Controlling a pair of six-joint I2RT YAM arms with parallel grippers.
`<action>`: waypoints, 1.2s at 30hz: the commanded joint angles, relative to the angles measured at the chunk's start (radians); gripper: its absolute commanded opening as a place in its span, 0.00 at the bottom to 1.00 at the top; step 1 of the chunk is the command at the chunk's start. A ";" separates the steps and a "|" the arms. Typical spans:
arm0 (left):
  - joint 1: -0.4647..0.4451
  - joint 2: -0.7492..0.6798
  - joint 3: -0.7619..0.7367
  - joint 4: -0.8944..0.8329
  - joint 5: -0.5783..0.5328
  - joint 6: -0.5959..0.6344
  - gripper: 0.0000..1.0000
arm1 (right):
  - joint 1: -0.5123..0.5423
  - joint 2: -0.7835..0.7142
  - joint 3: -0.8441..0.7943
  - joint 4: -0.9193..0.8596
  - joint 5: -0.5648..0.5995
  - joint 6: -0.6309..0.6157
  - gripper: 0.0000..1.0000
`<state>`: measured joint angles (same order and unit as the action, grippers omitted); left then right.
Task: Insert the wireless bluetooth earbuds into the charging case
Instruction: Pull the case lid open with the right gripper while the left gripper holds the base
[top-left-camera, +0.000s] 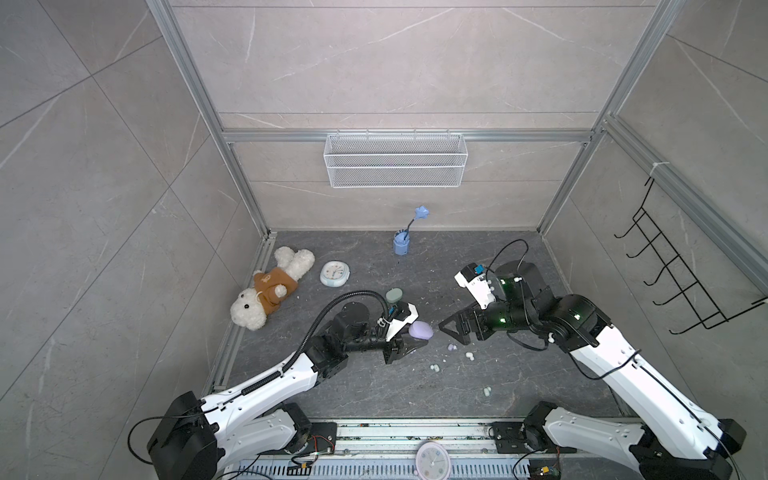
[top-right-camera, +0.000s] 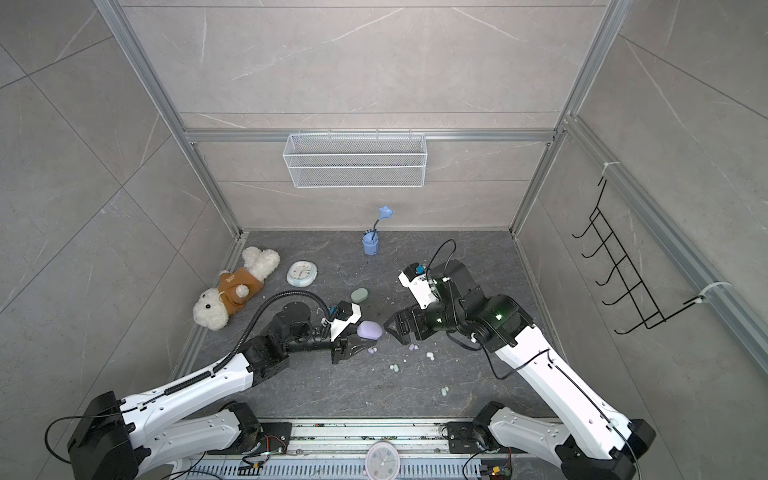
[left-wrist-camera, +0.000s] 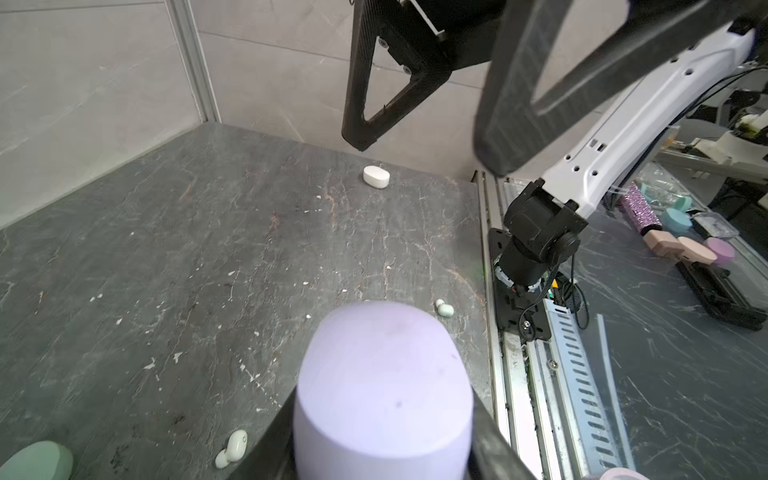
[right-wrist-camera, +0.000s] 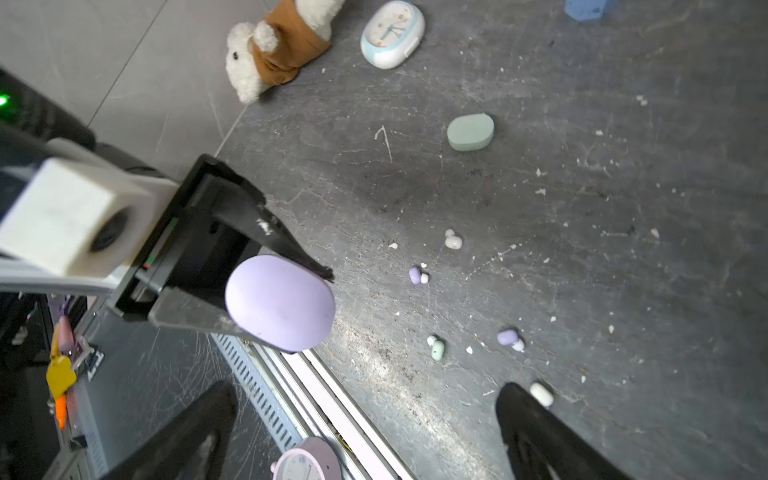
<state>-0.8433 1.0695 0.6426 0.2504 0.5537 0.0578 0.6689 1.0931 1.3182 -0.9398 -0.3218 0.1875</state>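
My left gripper (top-left-camera: 411, 338) is shut on a closed lavender charging case (top-left-camera: 420, 330) (left-wrist-camera: 384, 386) (right-wrist-camera: 280, 301), held well above the dark table. My right gripper (top-left-camera: 451, 330) (right-wrist-camera: 365, 399) stands open and empty just right of the case, facing it. Wireless bluetooth earbuds lie loose on the table below and right of the case: lavender earbuds (right-wrist-camera: 417, 275) (right-wrist-camera: 509, 338), white earbuds (right-wrist-camera: 452, 240) (right-wrist-camera: 541, 394), and mint earbuds (right-wrist-camera: 436, 349) (top-left-camera: 487, 390). A closed mint case (top-left-camera: 394, 295) lies behind the left gripper. A white case (left-wrist-camera: 376, 176) shows only in the left wrist view.
A plush dog (top-left-camera: 270, 286) and a pale blue clock (top-left-camera: 334, 273) lie at the back left. A blue cup with a flower (top-left-camera: 402, 243) stands at the back. A wire basket (top-left-camera: 395, 160) hangs on the rear wall. A pink clock (top-left-camera: 432, 461) sits on the front rail.
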 joint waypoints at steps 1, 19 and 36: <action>0.007 -0.013 0.043 0.069 0.072 -0.021 0.26 | 0.042 0.025 0.055 -0.064 -0.011 -0.185 0.99; 0.014 0.017 0.069 0.075 0.165 -0.039 0.26 | 0.198 0.115 0.038 -0.015 0.232 -0.263 0.98; 0.015 0.027 0.083 0.043 0.202 -0.027 0.26 | 0.194 0.114 0.085 0.028 0.407 -0.191 0.97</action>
<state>-0.8154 1.1015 0.6811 0.2695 0.6659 0.0399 0.8726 1.2045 1.3632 -0.9665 -0.0280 -0.0414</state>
